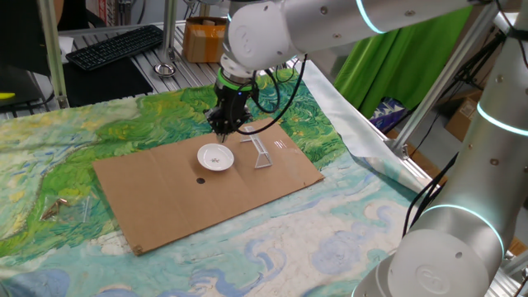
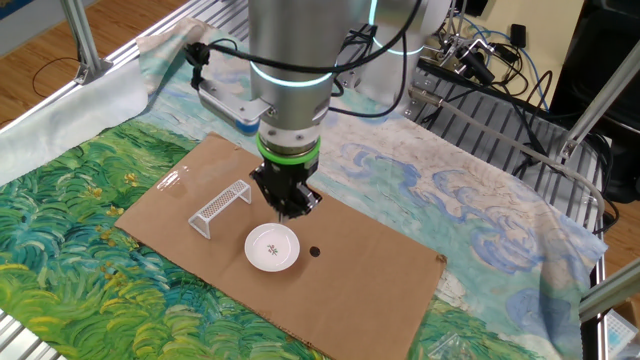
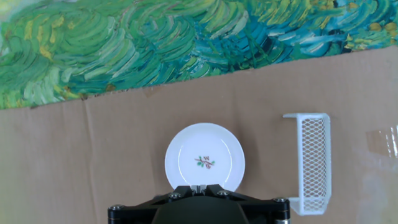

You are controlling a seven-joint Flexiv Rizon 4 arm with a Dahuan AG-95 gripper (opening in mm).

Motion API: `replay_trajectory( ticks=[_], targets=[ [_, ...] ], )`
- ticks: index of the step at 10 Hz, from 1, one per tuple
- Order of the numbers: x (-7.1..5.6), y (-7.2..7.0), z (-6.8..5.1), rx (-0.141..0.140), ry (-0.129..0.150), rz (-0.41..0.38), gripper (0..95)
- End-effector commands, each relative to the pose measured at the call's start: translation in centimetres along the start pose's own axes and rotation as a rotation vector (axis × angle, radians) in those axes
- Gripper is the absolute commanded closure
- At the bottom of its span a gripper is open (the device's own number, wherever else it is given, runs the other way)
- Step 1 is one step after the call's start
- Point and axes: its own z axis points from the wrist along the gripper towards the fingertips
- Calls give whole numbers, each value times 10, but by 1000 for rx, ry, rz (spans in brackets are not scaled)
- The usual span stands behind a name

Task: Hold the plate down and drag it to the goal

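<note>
In one fixed view, the plate [image 1: 216, 157] lies on the cardboard sheet [image 1: 165, 202] mid-bench, the gripper [image 1: 224, 125] hanging above its far rim, not touching. The goal [image 1: 259, 152] stands just beside the plate, toward the bench's right edge.

In the other fixed view, the fingers look pinched together, holding nothing.

In the hand view, the goal's long axis runs alongside the plate.

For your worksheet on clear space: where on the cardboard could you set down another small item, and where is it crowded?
Bare cardboard lies beyond the black dot, and along the edge nearest the green cloth. It is crowded where the plate, bracket and gripper cluster.
</note>
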Motion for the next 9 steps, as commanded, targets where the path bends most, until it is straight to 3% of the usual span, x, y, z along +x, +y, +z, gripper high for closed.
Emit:
replay_trajectory(
  ticks=[1, 9],
  targets=[
    [-4, 1, 2, -2, 1, 2, 950],
    [-10, 1, 25, -3, -11, 0, 950]
  ],
)
